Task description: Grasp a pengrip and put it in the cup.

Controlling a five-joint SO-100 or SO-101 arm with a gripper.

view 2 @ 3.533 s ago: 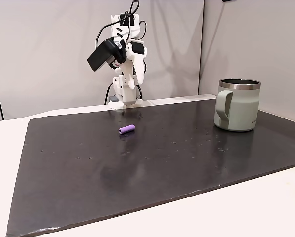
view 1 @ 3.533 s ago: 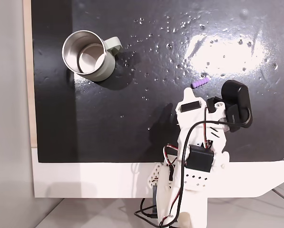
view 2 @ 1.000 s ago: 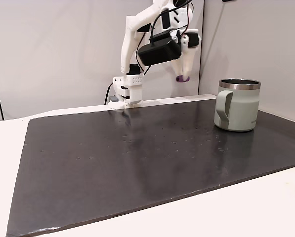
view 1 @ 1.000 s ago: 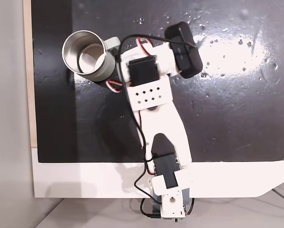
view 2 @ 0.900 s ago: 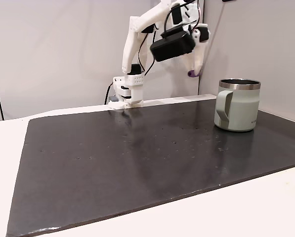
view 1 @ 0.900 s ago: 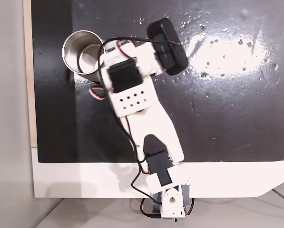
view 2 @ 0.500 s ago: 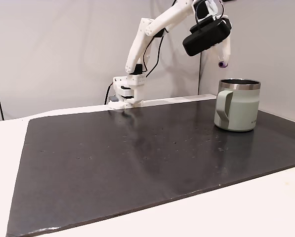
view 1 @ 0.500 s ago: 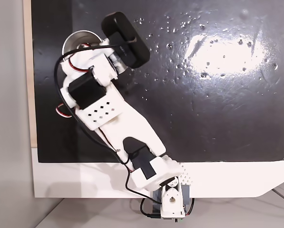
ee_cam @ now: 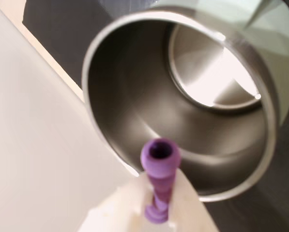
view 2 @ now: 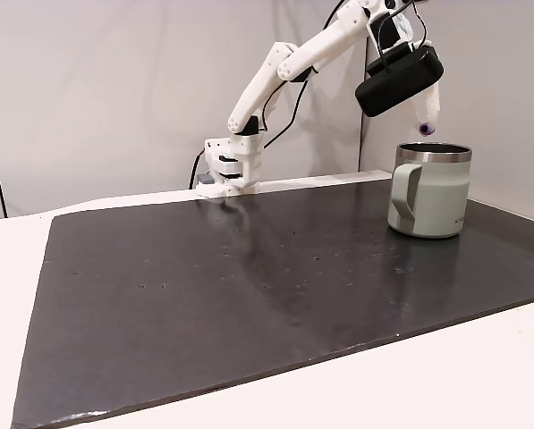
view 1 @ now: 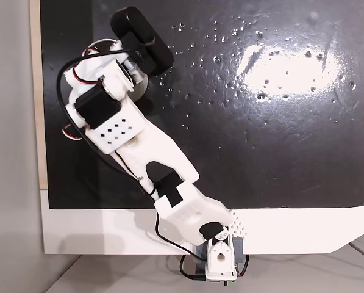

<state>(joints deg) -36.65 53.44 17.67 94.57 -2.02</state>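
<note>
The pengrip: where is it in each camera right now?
A fixed view from above: hidden under the arm.
A fixed view from the side: pengrip in the gripper, just above the cup rim.
Wrist view: bottom centre.
Shared landmark: the cup.

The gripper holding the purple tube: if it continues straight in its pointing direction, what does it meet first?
Most likely the shiny steel inside of the pale grey-green mug. The gripper, shut on the small purple ridged tube, points down over the mug's open mouth; the side fixed view suggests nothing between, though depth is uncertain.
</note>
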